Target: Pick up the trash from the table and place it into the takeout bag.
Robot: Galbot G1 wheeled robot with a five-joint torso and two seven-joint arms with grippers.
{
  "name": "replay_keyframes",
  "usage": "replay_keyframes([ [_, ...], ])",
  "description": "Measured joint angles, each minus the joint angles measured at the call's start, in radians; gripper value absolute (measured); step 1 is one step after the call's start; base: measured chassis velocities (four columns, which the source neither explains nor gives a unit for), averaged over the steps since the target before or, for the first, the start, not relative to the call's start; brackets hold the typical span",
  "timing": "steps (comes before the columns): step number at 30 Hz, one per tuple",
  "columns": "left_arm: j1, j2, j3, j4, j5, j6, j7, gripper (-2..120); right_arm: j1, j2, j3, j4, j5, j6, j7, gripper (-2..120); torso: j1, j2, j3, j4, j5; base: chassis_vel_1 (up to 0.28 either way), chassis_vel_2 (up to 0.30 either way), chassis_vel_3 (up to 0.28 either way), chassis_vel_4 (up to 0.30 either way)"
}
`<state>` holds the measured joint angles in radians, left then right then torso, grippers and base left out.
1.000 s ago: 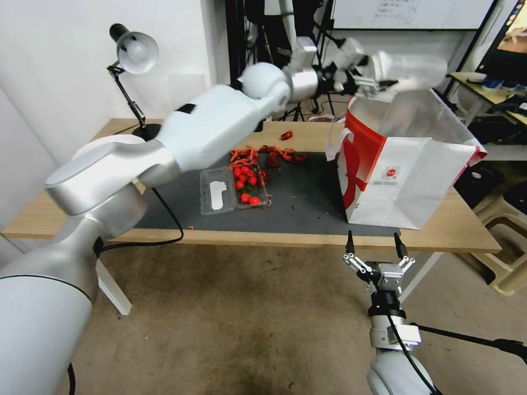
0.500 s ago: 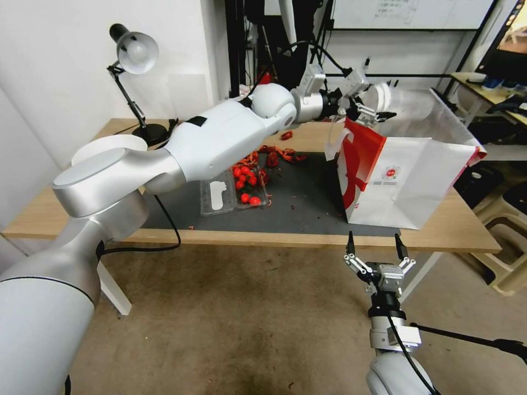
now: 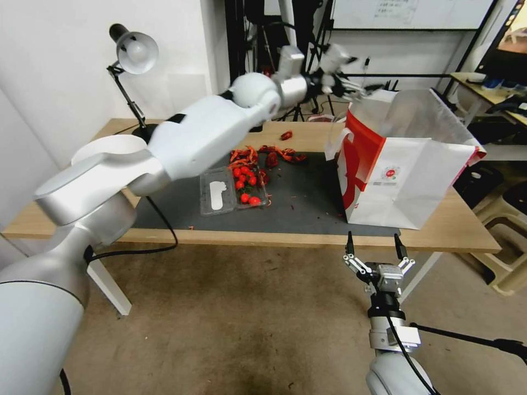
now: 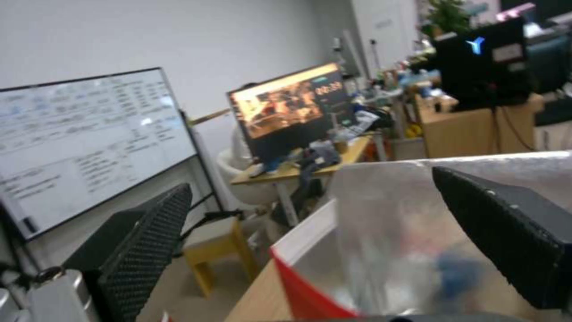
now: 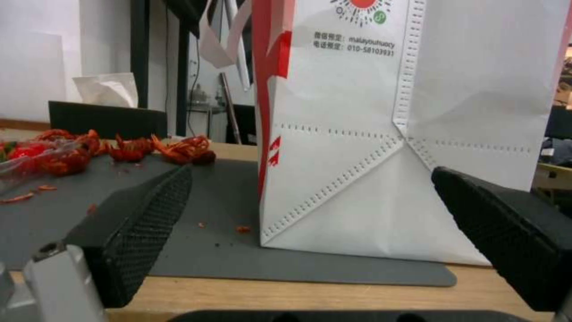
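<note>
The takeout bag stands open on the right end of the dark mat on the table. My left gripper hovers by the bag's far-left rim, open and holding nothing. In the left wrist view, the left gripper looks out over the bag's foil lining, where a blurred blue shape lies. Trash on the mat: a clear tray of red pieces, red shell scraps and one red bit. My right gripper waits open in front of the table's front edge, facing the bag.
A desk lamp stands at the table's back left corner, with a black cable hanging over the front edge. Stools sit to the right of the table. Desks and monitors fill the room behind.
The clear plastic cup that the left gripper carried down to the bag's mouth is gone from it. The gripper, now open and bare, has risen and drawn back to the left.
</note>
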<state>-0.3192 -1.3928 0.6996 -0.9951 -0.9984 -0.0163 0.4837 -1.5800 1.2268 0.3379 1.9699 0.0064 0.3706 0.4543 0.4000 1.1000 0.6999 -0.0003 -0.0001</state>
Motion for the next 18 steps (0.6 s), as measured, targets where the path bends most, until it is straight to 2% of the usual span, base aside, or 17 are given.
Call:
replay_keyframes([
  [3,0.0,0.005,-0.005,-0.002,-0.002,0.0,-0.002,100,0.0,0.0,0.0,0.0,0.0,0.0,0.0,100,0.0,0.0,0.0,0.0002,0.0,0.0,0.0,0.0,0.0],
  [5,0.014,0.052,-0.044,-0.021,-0.013,0.001,-0.02,100,-0.002,-0.001,-0.001,0.001,-0.003,0.0,0.001,100,0.0,0.0,0.0,0.0005,-0.0001,0.0,0.0,0.0,0.0],
  [7,0.023,0.067,-0.055,-0.028,-0.016,0.001,-0.027,100,-0.003,-0.001,-0.001,0.001,-0.003,0.0,0.001,100,0.0,0.0,0.0,0.0004,-0.0001,0.0,0.0,0.0,0.0],
  [9,0.068,0.126,-0.085,-0.073,-0.038,0.004,-0.059,100,-0.004,-0.001,-0.001,0.002,-0.005,0.0,0.001,100,0.0,0.0,0.0,0.0005,-0.0003,0.0,0.0,0.0,0.0],
  [10,0.068,0.126,-0.085,-0.073,-0.038,0.004,-0.059,100,-0.004,-0.001,-0.001,0.002,-0.005,0.0,0.001,100,0.0,0.0,0.0,0.0005,-0.0003,0.0,0.0,0.0,0.0],
  [14,0.163,0.22,-0.124,-0.168,-0.046,0.01,-0.099,100,-0.003,0.001,-0.006,0.004,-0.01,-0.003,0.001,100,0.0,0.0,0.0,0.0001,-0.0002,0.0,0.0,0.0,0.0],
  [15,0.163,0.22,-0.124,-0.168,-0.046,0.01,-0.099,100,-0.003,0.001,-0.006,0.004,-0.01,-0.003,0.001,100,0.0,0.0,0.0,0.0001,-0.0002,0.0,0.0,0.0,0.0],
  [17,0.225,0.289,-0.155,-0.224,-0.046,0.015,-0.122,100,-0.004,-0.001,-0.007,0.007,-0.011,-0.006,0.002,100,0.0,0.0,0.0,0.0001,-0.0003,0.0,0.0,0.0,0.0],
  [18,0.272,0.346,-0.183,-0.268,-0.046,0.016,-0.158,100,-0.005,-0.004,-0.007,0.007,-0.011,-0.007,0.002,100,0.0,0.0,0.0,0.0004,-0.0003,0.0,0.0,0.0,0.0],
])
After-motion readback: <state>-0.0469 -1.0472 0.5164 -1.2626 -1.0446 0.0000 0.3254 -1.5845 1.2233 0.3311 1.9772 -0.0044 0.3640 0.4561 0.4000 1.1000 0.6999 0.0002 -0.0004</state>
